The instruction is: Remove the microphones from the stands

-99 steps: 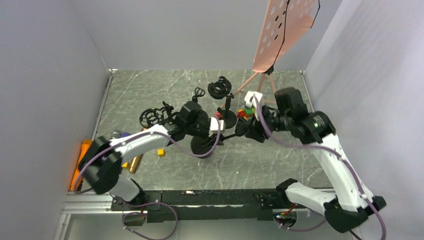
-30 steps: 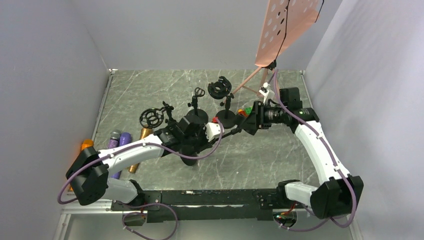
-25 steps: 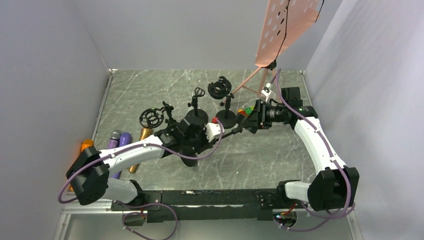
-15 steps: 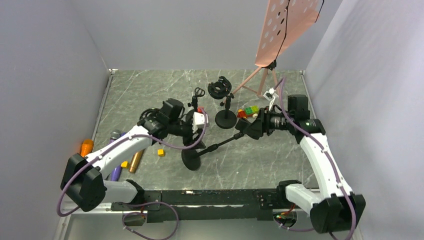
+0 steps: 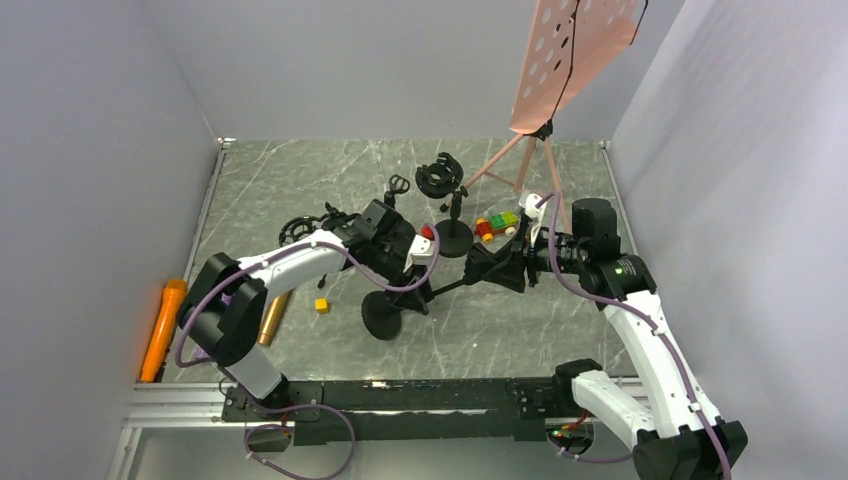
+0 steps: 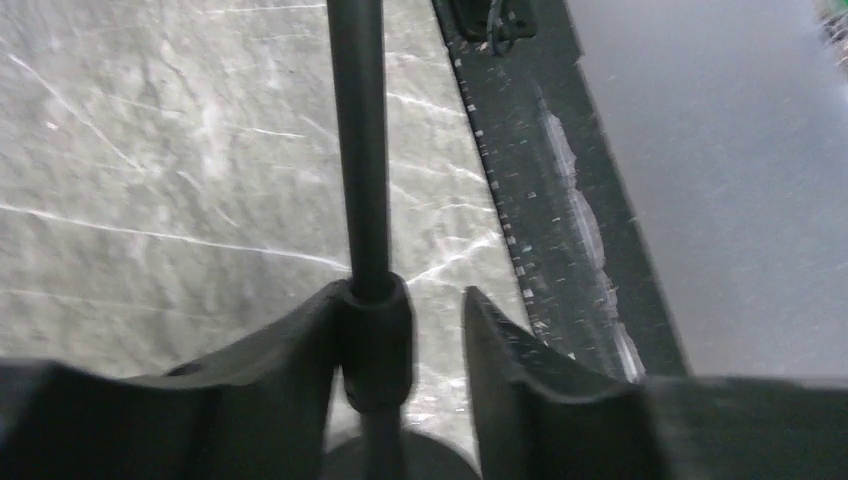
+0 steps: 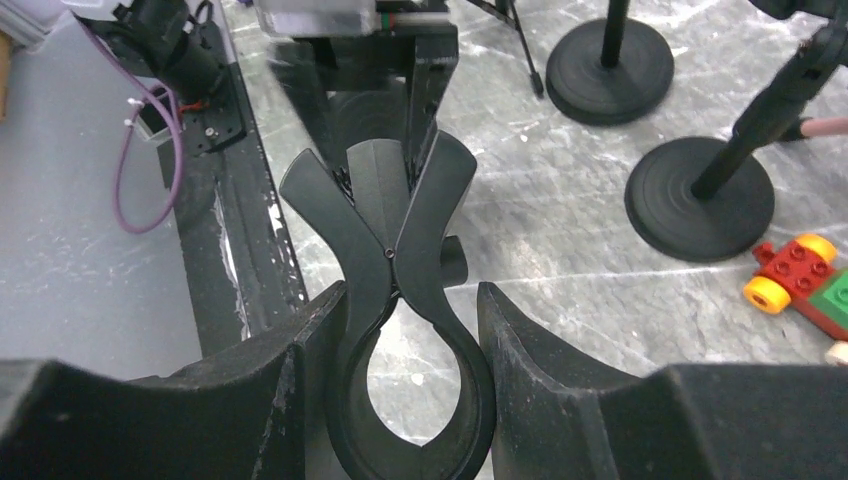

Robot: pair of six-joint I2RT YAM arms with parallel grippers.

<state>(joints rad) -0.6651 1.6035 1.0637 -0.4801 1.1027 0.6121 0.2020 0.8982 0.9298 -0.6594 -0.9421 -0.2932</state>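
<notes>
Right gripper (image 7: pixel 410 292) pinches the empty clip (image 7: pixel 395 215) atop the tilted stand (image 5: pixel 381 315). Left gripper (image 6: pixel 402 296) straddles its pole (image 6: pixel 357 150), jaws apart, not clamped. We see no mic in the clip: orange mic (image 5: pixel 160 325) and gold mic (image 5: pixel 270 320) lie far left, nearer the left arm.

Noted white shells over black joint housings on left arm (image 5: pixel 290 258) and right arm (image 5: pixel 650 340), with a purple cable (image 5: pixel 398 290) looped along each. Recorded a small green light (image 5: pixel 617 265) on the right forearm. Found matte black, thick, tapering fingers on left gripper (image 6: pixel 400 300) and right gripper (image 7: pixel 410 290).
</notes>
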